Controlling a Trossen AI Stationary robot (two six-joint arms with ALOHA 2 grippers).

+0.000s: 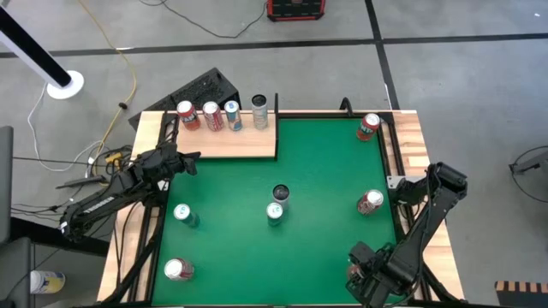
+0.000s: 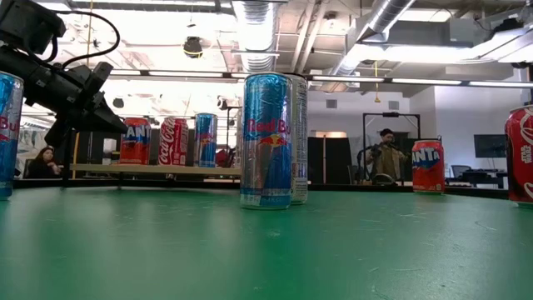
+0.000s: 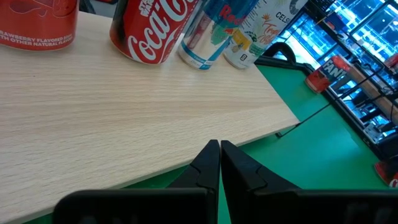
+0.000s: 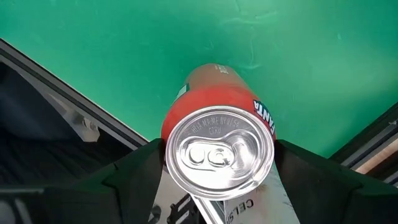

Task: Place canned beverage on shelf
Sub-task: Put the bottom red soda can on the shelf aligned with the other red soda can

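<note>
High view puts the shelf [image 1: 227, 141] at the table's far left corner, with four cans [image 1: 221, 115] standing in a row along its far edge. The left gripper [image 1: 187, 161] sits just beside the shelf's near left edge; its wrist view shows the two fingers [image 3: 208, 163] pressed together with nothing between them, pointing across the bare board toward that row. Toward the near side from the shelf, loose cans stand upright on the green felt: two [image 1: 181, 242] down the left side and a pair [image 1: 276, 204] near the middle, all closer to the left arm. Well to the right of the shelf, at the table's near right corner, the right gripper [image 1: 364, 269] is clamped around an orange can [image 4: 217, 140], seen top-on in its wrist view, so the can's long axis runs toward the camera. That can lies diagonally across the table from the shelf, a long carry for the right arm.
</note>
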